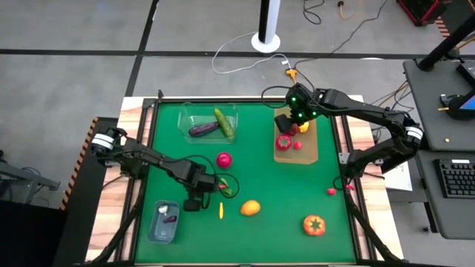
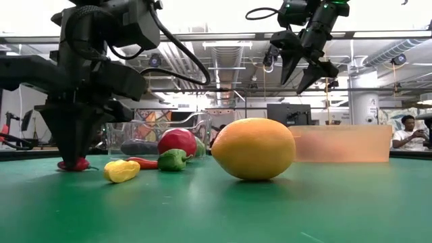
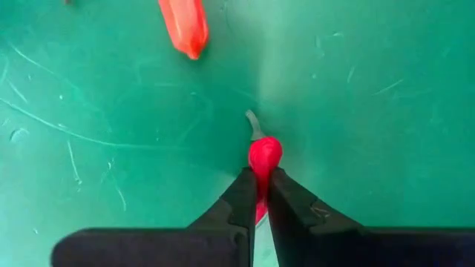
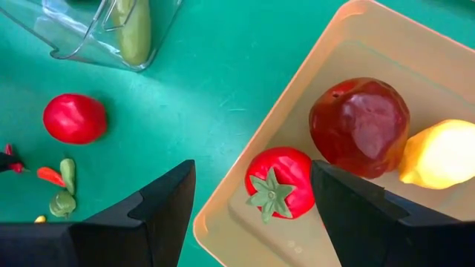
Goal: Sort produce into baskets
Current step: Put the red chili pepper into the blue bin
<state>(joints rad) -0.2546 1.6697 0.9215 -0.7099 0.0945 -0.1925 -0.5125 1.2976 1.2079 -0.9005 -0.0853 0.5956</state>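
Now the left tool is down on the green tabletop, fingers pinched narrow around a small red chilli whose grey stem pokes out ahead of the tips. Another red-orange chilli lies further ahead of it, apart. In the low view the left tool touches down on that red chilli; just beside it are a yellow chilli, a green pepper and a red round fruit, with a big orange fruit nearer the camera.

Right tool hangs above the tan tray, fingers spread wide and holding nothing. Below it in the tray: a tomato with a green calyx, a dark red fruit touching a yellow fruit.

Clear tub is off to the side of the right tool, holding a cucumber and an eggplant. Bluish tub sits near the left tool, small items inside. A second tomato lies loose on the tabletop, well apart from both tools.
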